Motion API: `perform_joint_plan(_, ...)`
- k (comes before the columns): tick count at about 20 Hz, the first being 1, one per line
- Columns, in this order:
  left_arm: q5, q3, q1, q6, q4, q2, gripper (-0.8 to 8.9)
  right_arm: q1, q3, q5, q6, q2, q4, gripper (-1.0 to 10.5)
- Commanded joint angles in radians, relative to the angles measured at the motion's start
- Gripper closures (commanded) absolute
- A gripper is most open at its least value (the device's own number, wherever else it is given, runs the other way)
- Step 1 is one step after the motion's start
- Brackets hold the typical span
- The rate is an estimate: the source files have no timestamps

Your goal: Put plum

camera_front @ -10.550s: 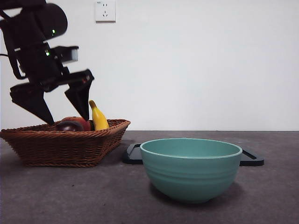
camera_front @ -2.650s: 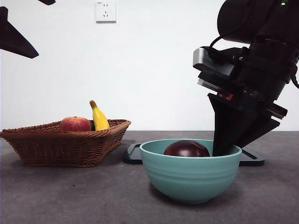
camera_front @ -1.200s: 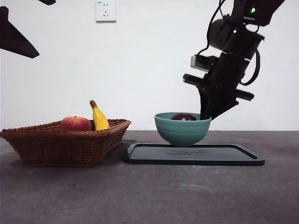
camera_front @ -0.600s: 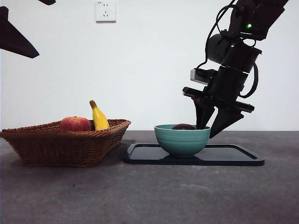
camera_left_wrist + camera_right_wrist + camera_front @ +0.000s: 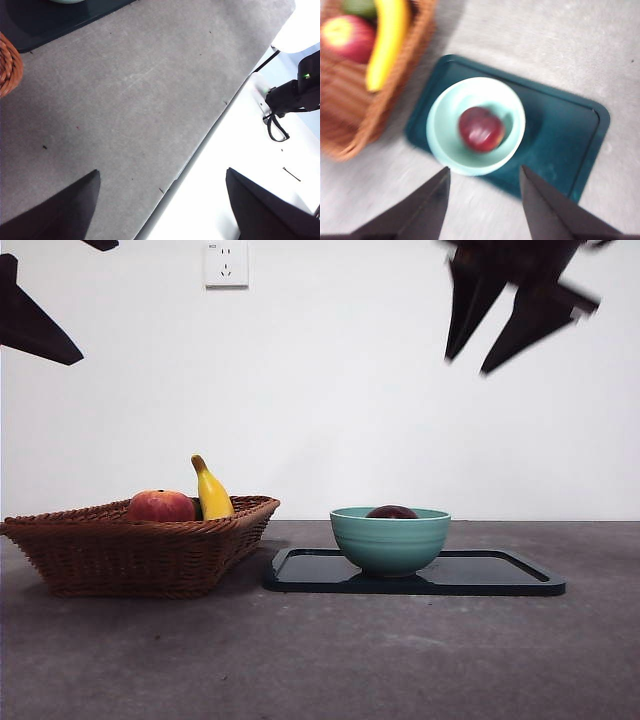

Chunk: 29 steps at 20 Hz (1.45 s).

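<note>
Plum [image 5: 481,128]: lies inside the bowl, roughly centre of the right wrist frame; dark red with a glossy patch. In the front view only its dark top [image 5: 391,512] shows above the bowl's rim, the rest hidden by the bowl wall.
Bowl [image 5: 390,540]: teal, upright, on the left part of the tray, centre of the front frame; the right wrist picture is blurred, so its rim [image 5: 445,105] looks soft.
Tray [image 5: 500,575]: dark, flat on the worktop, lower centre-right of the front frame; seen whole from above in the right wrist view [image 5: 560,145], while only a dark corner [image 5: 30,30] shows at the upper left of the left wrist frame, cut off by the edge.
Right claw [image 5: 515,325]: upper right of the front frame, blurred, cut off by the top edge; jaws apart, holding nothing, high above the bowl. In its own view [image 5: 482,210] the two jaws stand spread below the bowl in the frame.
Left claw [image 5: 160,205]: jaws wide apart, nothing between them, over bare worktop [image 5: 125,100] near its edge. In the front view only black tips [image 5: 35,330] show at the upper left.
Basket [image 5: 140,550]: wicker, left of the tray; partly cut off in both wrist views.
Apple [image 5: 160,506]: red, in the basket.
Banana [image 5: 210,490]: yellow, upright to the right of the apple, lower part hidden by the basket rim.
Green thing [image 5: 360,7]: in the basket at the top left edge of the right wrist frame, cut off, too blurred to name.
Socket [image 5: 225,262]: on the wall, upper left of centre.
</note>
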<state>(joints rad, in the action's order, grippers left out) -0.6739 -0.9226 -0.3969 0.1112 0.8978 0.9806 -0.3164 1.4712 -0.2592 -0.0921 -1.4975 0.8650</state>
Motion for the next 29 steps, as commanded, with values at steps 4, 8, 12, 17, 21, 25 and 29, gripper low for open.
perform_joint_plan(4, -0.007, -0.012, -0.005, 0.011, -0.002, 0.005, 4.09, -0.022, -0.042, -0.002, 0.032, 0.176, 0.056, 7.2)
perform_joint_plan(8, -0.007, -0.012, -0.005, 0.011, -0.002, 0.005, 4.09, -0.023, -0.233, -0.016, 0.032, 0.371, 0.035, 7.2)
perform_joint_plan(12, -0.007, -0.012, -0.005, 0.011, -0.005, 0.005, 4.09, -0.023, -0.460, -0.107, 0.031, 0.595, -0.031, 7.2)
perform_joint_plan(17, -0.007, -0.012, -0.005, 0.011, -0.004, 0.005, 4.09, -0.023, -0.632, -0.147, 0.032, 0.779, -0.057, 7.2)
perform_joint_plan(21, -0.007, -0.012, -0.005, 0.011, -0.005, 0.005, 4.09, -0.023, -0.653, -0.172, 0.032, 0.814, -0.060, 7.2)
perform_joint_plan(25, -0.007, -0.012, -0.005, 0.008, -0.004, 0.005, 4.09, -0.023, -0.653, -0.172, 0.032, 0.813, -0.057, 7.2)
perform_joint_plan(29, -0.007, -0.012, -0.005, 0.008, -0.004, 0.005, 4.09, -0.023, -0.653, -0.190, 0.031, 0.813, -0.055, 7.2)
